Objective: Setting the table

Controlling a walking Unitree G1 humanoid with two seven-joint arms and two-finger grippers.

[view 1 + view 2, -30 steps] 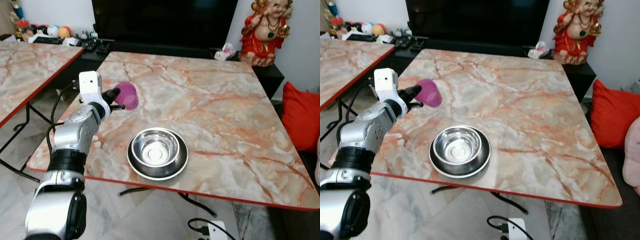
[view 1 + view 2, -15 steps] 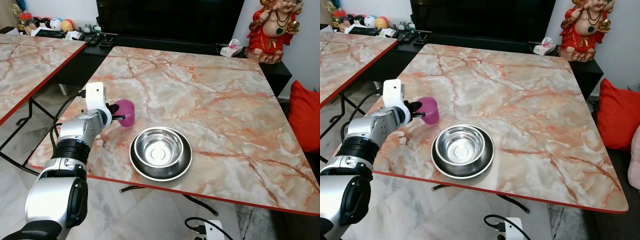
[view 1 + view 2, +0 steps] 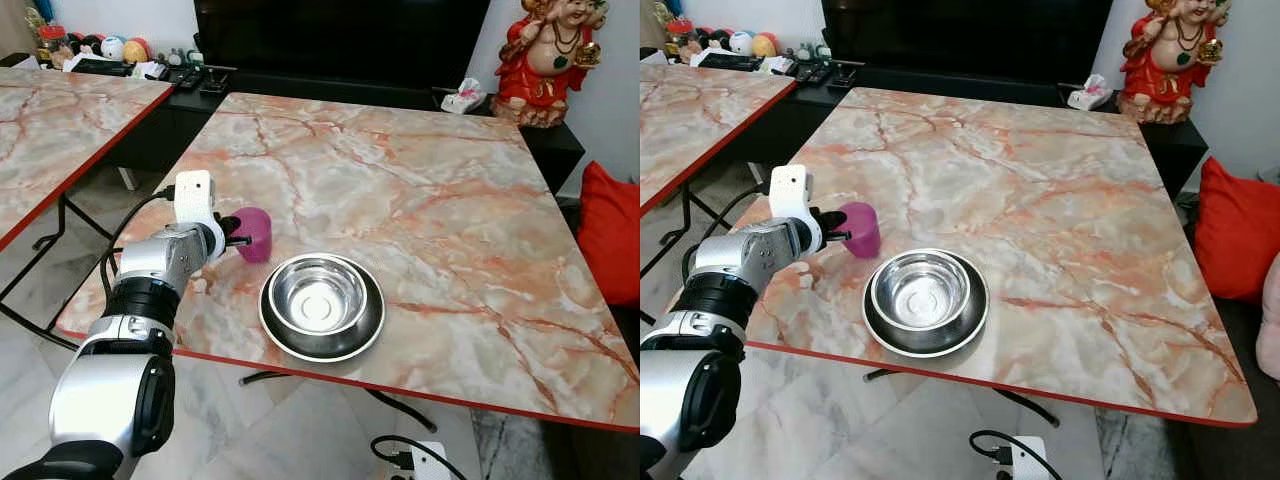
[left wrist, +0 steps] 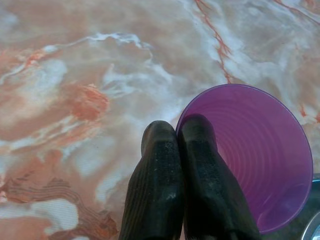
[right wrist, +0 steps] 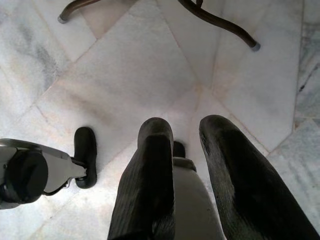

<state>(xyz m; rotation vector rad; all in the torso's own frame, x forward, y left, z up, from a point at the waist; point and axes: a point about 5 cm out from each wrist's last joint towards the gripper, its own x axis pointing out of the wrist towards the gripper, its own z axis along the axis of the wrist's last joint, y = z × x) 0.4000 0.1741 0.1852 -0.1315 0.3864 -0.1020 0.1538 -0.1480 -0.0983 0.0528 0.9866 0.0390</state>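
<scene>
A purple plastic cup stands upright at the marble table, near its left edge and just left of a steel bowl. My left gripper is shut on the cup's rim. In the left wrist view one finger sits inside the cup and the other outside, with the left gripper pinching the wall. I cannot tell whether the cup's base touches the tabletop. The right gripper hangs open over the tiled floor.
A second marble table stands to the left across a narrow gap. A black TV unit, a red statue and a tissue pack are behind. A red cushion lies at right. Cables and a white plug box lie on the floor.
The left gripper has lowered the cup from a tilted hold in the air to upright at table level beside the bowl. The camera shifted slightly at first.
</scene>
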